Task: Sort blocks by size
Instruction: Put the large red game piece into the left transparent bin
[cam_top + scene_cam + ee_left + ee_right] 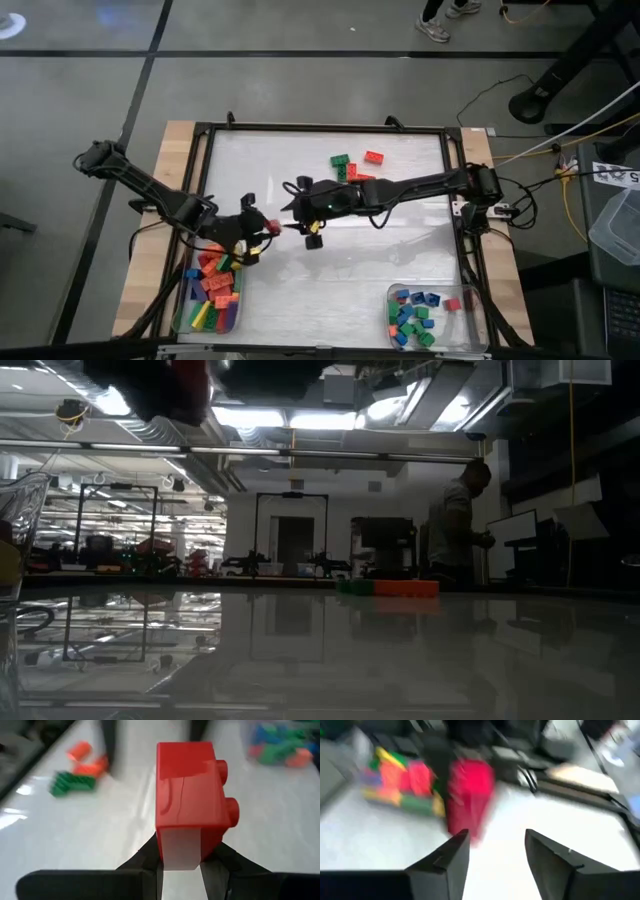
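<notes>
left gripper (262,229) clamped on a red block (190,805) above the table (330,280) near the left tray (180,322), right gripper (492,850) just beside it, fingers apart, block ahead of them

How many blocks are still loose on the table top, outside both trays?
5: two green blocks and three red blocks, clustered by the right arm, which may hide more.
</notes>
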Robot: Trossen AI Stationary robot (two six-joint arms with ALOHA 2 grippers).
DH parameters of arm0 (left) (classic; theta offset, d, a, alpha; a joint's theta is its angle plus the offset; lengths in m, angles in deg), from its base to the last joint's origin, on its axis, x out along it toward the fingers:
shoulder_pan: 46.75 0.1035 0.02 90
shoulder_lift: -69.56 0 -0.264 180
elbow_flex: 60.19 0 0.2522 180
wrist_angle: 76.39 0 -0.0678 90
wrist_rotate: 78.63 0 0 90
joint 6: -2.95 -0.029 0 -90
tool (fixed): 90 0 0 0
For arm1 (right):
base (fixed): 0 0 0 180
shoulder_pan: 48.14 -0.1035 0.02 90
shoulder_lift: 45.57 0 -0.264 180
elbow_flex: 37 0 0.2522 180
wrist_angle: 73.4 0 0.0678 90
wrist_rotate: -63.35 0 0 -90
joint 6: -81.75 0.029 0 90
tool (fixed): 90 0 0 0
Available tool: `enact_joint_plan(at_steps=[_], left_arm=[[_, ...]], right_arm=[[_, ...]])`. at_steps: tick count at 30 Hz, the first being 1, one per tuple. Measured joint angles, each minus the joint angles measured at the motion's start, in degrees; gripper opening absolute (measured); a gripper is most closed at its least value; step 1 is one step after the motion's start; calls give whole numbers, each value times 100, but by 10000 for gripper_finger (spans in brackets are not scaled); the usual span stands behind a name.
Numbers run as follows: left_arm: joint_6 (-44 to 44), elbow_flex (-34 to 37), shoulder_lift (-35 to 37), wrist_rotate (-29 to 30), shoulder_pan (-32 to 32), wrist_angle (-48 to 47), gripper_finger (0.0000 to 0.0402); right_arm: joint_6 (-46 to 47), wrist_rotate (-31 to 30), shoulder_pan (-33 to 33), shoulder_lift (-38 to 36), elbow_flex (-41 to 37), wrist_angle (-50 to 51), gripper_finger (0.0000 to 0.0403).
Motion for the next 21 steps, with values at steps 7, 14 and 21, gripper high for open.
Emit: enact_joint_plan(at_steps=[7, 14, 21], left_arm=[[1218, -2, 362, -2029, -228, -1152, 85], [3299, -4, 578, -4301, -758, -1909, 95], [4803, -2, 493, -4236, -1333, -2579, 104]], right_arm=[[-569, -1074, 269, 0, 647, 2529, 214], [-320, -643, 1148, 124, 632, 4165, 202], [-205, -352, 1882, 249, 290, 4221, 199]])
